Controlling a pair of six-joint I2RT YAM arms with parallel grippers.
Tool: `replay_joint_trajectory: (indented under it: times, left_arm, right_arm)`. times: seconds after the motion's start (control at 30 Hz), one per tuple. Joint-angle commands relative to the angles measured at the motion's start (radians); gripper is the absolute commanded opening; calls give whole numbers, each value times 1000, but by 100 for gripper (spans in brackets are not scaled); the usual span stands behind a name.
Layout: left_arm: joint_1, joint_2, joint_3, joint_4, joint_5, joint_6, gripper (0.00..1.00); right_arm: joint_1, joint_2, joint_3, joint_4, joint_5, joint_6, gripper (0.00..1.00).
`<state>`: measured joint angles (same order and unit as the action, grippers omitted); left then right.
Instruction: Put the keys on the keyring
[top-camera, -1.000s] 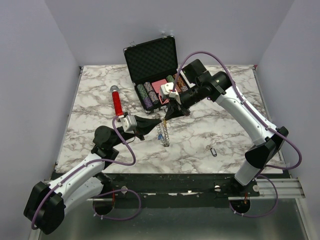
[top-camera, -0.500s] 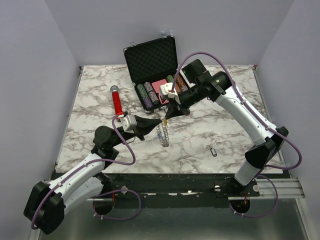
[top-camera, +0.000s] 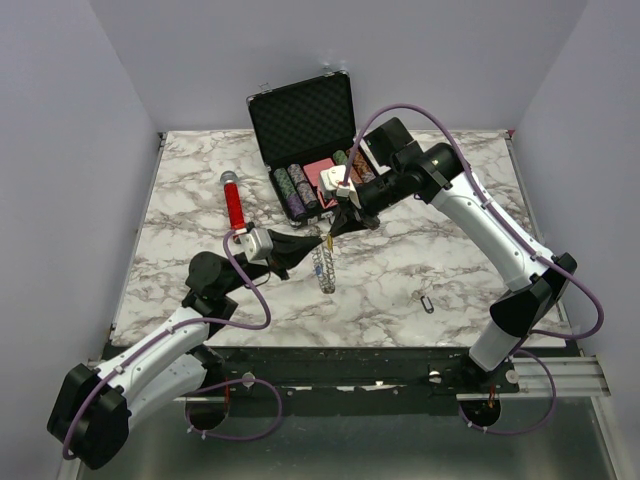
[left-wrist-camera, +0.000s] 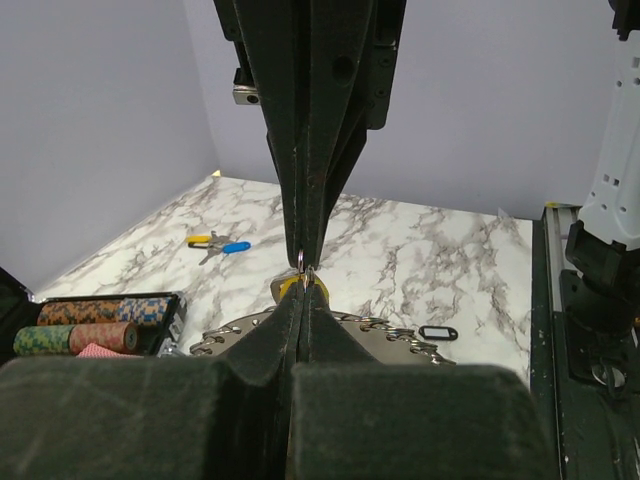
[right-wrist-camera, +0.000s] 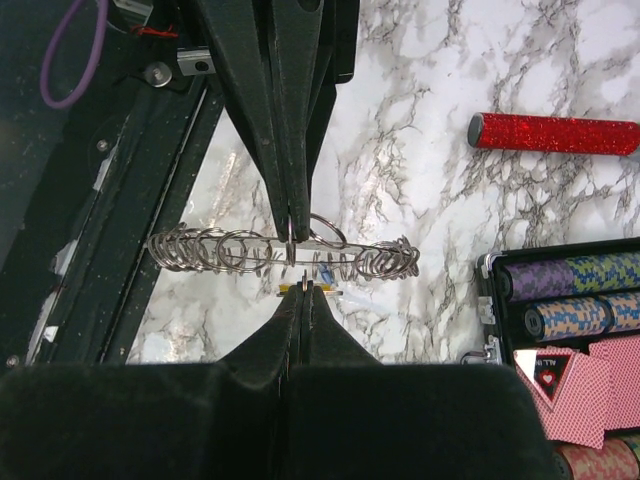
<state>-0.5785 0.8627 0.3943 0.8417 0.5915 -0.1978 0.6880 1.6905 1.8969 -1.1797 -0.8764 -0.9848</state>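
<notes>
L gripper (left-wrist-camera: 303, 290) clamped on keyring (right-wrist-camera: 240, 250), which hangs edge-on under its tips. R gripper (right-wrist-camera: 301, 292) pinched shut on yellow-tag key (right-wrist-camera: 289, 289), tip-to-tip w/ L. Black-tag key (top-camera: 427, 303) lies on table (top-camera: 200, 200), well apart.

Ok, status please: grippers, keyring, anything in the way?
Left gripper shut on keyring. Right gripper shut on yellow-tag key, tips meeting. Nothing seen between them.

**Grippers meet tip to tip at mid-table**

The left gripper (top-camera: 316, 244) and right gripper (top-camera: 333, 236) meet tip to tip over the middle of the marble table (top-camera: 450, 230). The keyring (top-camera: 322, 270) stands edge-on just nearer than the tips. A black-tagged key (top-camera: 427, 302) lies well apart, near right.
</notes>
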Motion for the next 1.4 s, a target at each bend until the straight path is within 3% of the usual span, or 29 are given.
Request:
replay_joint_trajectory:
  times: [0.0, 1.37]
  left_arm:
    - [-6, -25, 5, 23, -59, 18, 0]
    - [-4, -11, 6, 42, -42, 1, 0]
  right_arm:
    - [8, -18, 5, -24, -3, -26, 0]
    - [8, 14, 36, -8, -55, 1, 0]
